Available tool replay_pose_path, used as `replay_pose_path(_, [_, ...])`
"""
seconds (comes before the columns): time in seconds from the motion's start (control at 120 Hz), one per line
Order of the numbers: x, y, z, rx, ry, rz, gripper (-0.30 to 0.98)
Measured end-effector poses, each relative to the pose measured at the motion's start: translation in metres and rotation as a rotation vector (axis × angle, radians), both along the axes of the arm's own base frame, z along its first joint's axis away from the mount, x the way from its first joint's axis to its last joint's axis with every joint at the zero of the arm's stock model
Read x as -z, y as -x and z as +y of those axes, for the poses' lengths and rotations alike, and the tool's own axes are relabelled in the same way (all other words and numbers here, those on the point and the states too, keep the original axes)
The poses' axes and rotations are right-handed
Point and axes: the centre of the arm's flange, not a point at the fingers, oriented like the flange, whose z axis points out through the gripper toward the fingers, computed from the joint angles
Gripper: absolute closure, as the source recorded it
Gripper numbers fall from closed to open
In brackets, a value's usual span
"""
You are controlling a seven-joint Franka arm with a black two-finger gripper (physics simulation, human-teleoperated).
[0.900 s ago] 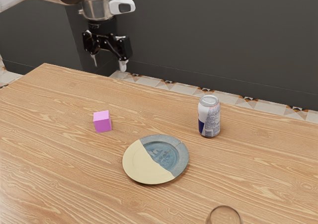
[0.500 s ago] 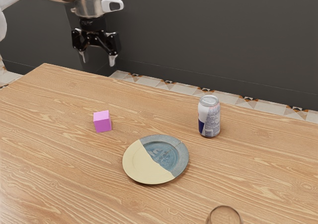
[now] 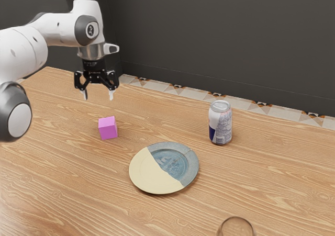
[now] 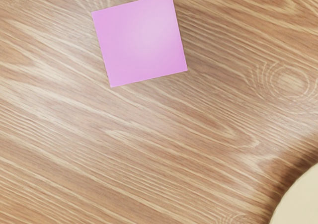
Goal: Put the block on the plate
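Wooden table (image 3: 282, 189). White robot arm (image 3: 58, 29) reaching over it. Round cream-and-blue plate (image 3: 137, 169) lying flat. Black tool (image 3: 97, 95), spread wide and holding nothing, above the table near a pink block (image 3: 108, 128). The block rests on the table, apart from the plate; grasping, lifting and placing all remain.

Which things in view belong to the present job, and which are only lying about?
For the job:
pink block, to be moved
two-toned plate, its destination
open pincer

Only lying about:
drink can, standing
round rim, perhaps a glass's, partly cut off
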Motion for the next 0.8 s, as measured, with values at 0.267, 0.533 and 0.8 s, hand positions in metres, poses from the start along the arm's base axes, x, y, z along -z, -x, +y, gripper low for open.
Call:
replay_pose_path(0.267, [0.034, -0.026, 0.020, -0.006, -0.027, -0.151, 0.00])
replay_pose_path(0.533, [0.094, -0.034, 0.046, -0.092, -0.023, -0.146, 0.00])
replay_pose_path(0.8, [0.115, -0.025, 0.056, -0.140, -0.008, -0.128, 0.00])
